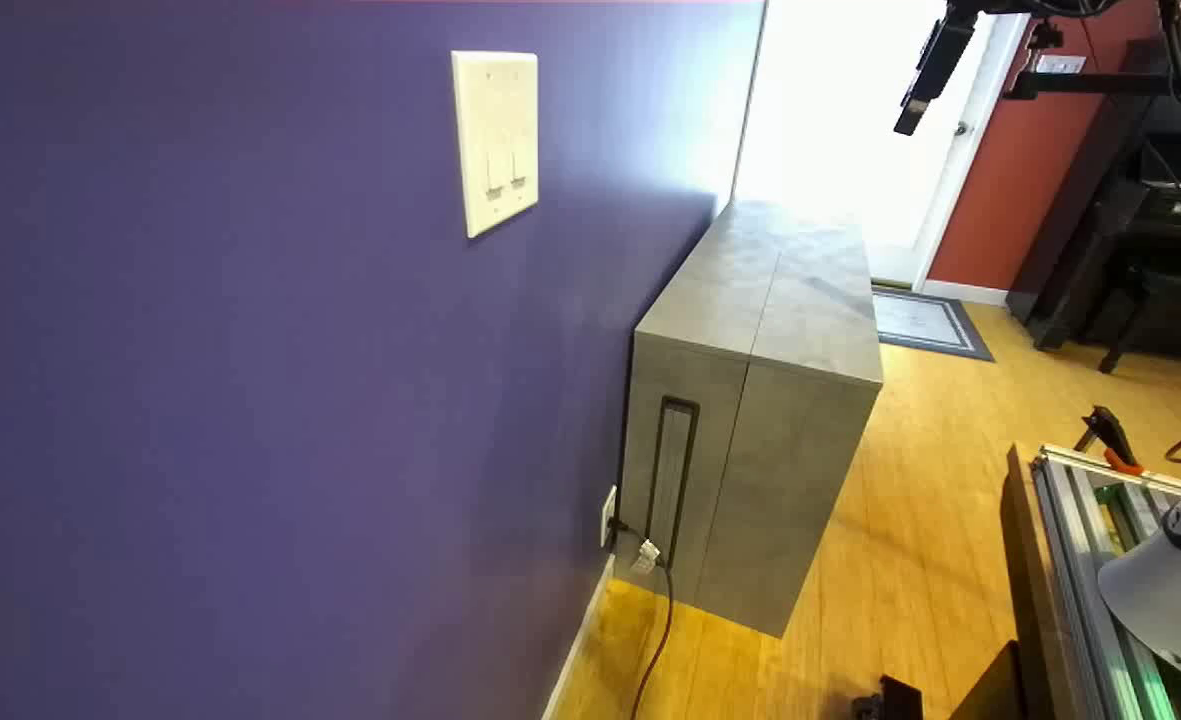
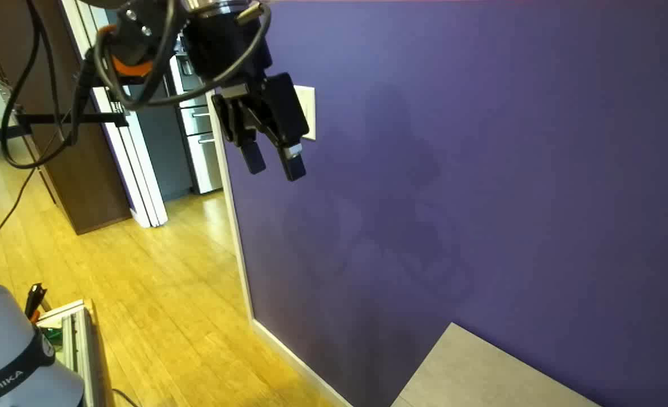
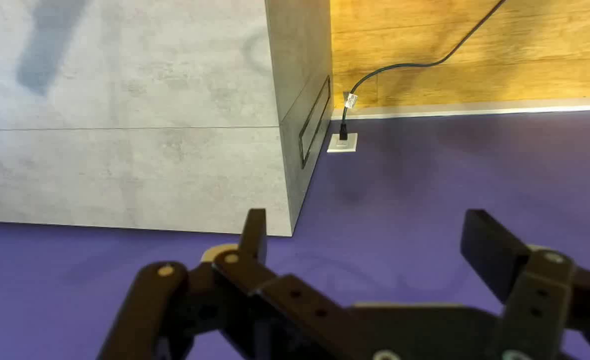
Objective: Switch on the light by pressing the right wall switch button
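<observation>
Parted jaws, clear of cabinet (image 1: 785,450) edge and right switch button (image 1: 518,178).

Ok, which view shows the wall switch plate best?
An exterior view where nothing blocks it: the wall switch plate shows whole, right switch button included. In an exterior view with the gripper in front, only the plate's right part shows. It isn't visible in the wrist view.

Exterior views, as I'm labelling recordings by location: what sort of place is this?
Probably a home: what looks like a piano, a floor mat and what seems to be a silver-fronted fridge all suggest it.
</observation>
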You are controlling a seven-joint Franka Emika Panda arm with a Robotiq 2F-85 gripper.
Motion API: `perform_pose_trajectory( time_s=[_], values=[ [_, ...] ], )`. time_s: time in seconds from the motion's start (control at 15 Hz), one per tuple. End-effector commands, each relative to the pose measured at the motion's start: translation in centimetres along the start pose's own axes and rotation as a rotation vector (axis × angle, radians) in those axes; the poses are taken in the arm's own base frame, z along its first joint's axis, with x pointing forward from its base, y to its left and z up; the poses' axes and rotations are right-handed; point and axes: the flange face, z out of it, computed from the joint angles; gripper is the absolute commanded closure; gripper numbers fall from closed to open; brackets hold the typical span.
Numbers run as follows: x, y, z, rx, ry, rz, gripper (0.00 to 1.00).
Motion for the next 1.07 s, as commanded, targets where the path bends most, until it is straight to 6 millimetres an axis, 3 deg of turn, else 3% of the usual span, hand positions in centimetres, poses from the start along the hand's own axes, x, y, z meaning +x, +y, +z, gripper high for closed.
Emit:
perform_pose_trajectory(
  time_s=[0.0,0.67,0.8,1.0],
  values=[
    [0.0,0.0,-0.1,0.001,-0.001,0.0,0.0],
    [0.0,0.0,-0.1,0.001,-0.001,0.0,0.0],
    [0.9,-1.2,-0.4,0.033,0.007,0.032,0.0],
    [3.3,-5.3,-1.5,0.099,0.049,0.052,0.0]
  ],
)
